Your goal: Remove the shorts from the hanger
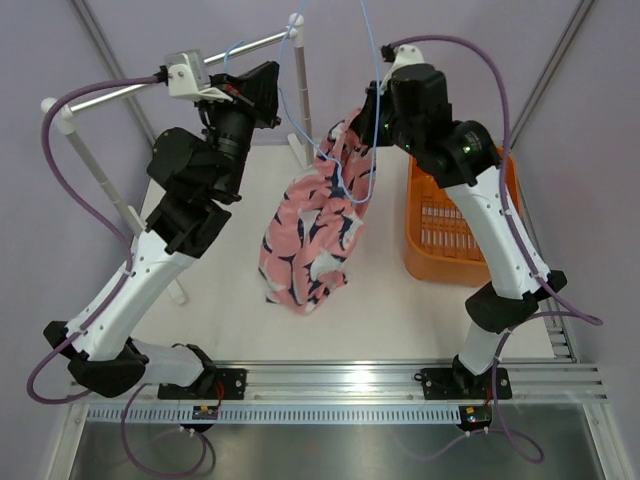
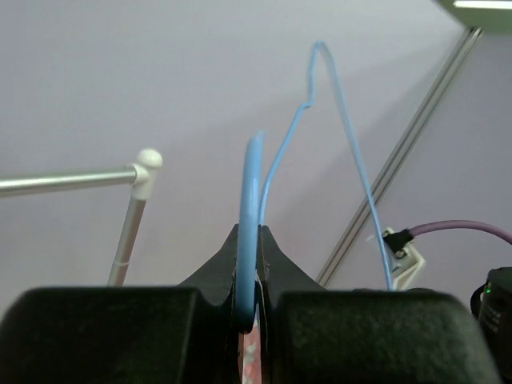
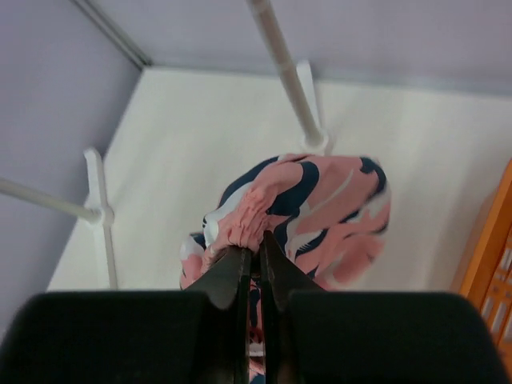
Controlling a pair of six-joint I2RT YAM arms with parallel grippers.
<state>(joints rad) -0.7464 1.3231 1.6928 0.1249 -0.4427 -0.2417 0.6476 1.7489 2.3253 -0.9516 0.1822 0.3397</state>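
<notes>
Now, your left tool clenched on hanger wire (thin, light-blue), raised near rail. Your right tool pinching bunched top of shorts. Shorts (pink, navy-and-white print) hang from your right tool above worktop, between arms, near orange basket.

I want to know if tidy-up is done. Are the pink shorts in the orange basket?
No: the shorts dangle from the right gripper, beside the orange basket, not in it.
</notes>
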